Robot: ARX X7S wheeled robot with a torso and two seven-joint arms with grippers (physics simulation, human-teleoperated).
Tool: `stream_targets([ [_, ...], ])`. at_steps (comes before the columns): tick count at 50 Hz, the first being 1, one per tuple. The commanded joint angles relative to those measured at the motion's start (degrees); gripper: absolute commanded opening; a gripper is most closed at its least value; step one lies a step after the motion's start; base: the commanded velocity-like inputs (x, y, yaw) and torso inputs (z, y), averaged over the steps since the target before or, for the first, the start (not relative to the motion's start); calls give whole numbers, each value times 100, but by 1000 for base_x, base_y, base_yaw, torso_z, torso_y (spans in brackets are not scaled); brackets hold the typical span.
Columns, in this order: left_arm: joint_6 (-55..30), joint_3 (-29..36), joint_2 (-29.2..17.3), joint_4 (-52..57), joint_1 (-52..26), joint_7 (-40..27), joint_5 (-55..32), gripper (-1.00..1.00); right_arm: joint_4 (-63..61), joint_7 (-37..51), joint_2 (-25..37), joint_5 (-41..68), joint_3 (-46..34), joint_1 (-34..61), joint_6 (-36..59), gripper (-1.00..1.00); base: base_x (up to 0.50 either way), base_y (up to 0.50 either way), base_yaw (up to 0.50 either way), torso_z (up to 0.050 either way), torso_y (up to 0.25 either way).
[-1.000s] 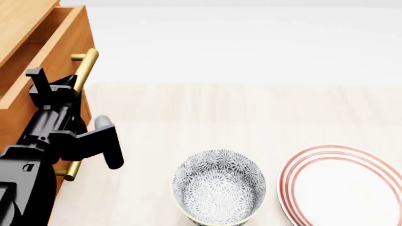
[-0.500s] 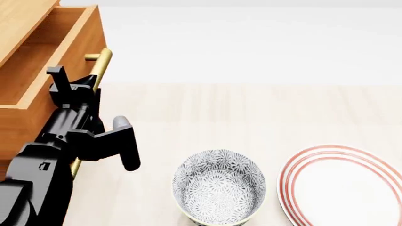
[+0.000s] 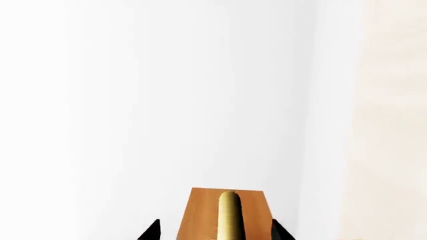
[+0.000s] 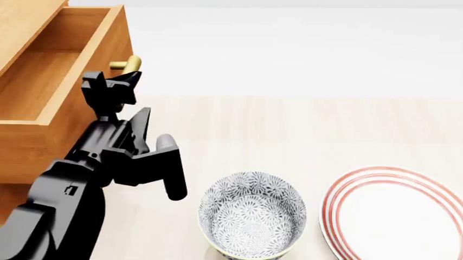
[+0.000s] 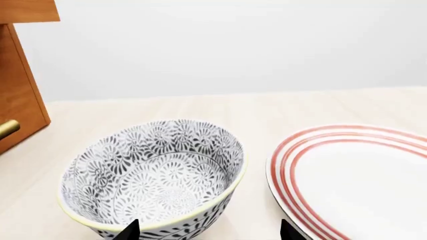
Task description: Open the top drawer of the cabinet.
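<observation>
The cabinet (image 4: 20,21) stands at the left of the head view, and its top drawer (image 4: 87,108) is pulled well out, so the lighter wood inside shows. One end of the drawer's brass handle (image 4: 132,64) pokes out beyond my left gripper (image 4: 112,82). In the left wrist view the handle (image 3: 229,212) runs between the two wide-apart fingertips of the left gripper (image 3: 215,234), which is open around the bar. My right gripper (image 5: 208,232) is open, low beside the bowl, and out of the head view.
A grey floral-patterned bowl (image 4: 252,214) sits on the pale wood floor just right of my left arm. A white plate with red rings (image 4: 398,216) lies to its right. In the right wrist view the bowl (image 5: 157,170) is close in front, with the cabinet (image 5: 20,90) beyond it.
The top drawer has slid farther out of the cabinet, to the right in the head view. My left gripper has moved the same way with the handle.
</observation>
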Motion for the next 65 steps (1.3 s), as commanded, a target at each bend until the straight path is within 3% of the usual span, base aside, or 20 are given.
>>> stream_targets([
  [1,73,-27,184,317,-47,137,71,100,-17,-98,-90,-81,106,-5,28,100,0,0,0,0,0],
  [16,-112,41,310,1201,138,372,142,100,13,-91,-82,-52,75,5,20,100,0,0,0,0,0],
  [24,-426,-647,784,2198,367,623,-654,100,28,-99,-71,-33,57,-5,6,100,0,0,0,0,1],
  [31,-1480,-1594,1443,2833,120,835,-1400,100,22,-84,-62,-24,43,-6,14,100,0,0,0,0,0],
  [39,-2751,-1963,1454,3425,-362,175,-2697,100,26,-71,-54,-29,20,-6,10,100,0,0,0,0,0],
  [44,-4136,-2784,1474,4039,-825,-439,-4033,100,31,-52,-53,-41,7,10,15,100,0,0,0,0,0],
  [47,-4529,-3022,1456,4206,-988,-677,-4445,100,-11,-26,-42,-40,-8,-4,60,100,0,0,0,0,0],
  [65,-5040,-3745,1396,3626,-1415,-1395,-5618,100,-39,4,-12,-23,-47,4,99,100,0,0,0,0,0],
])
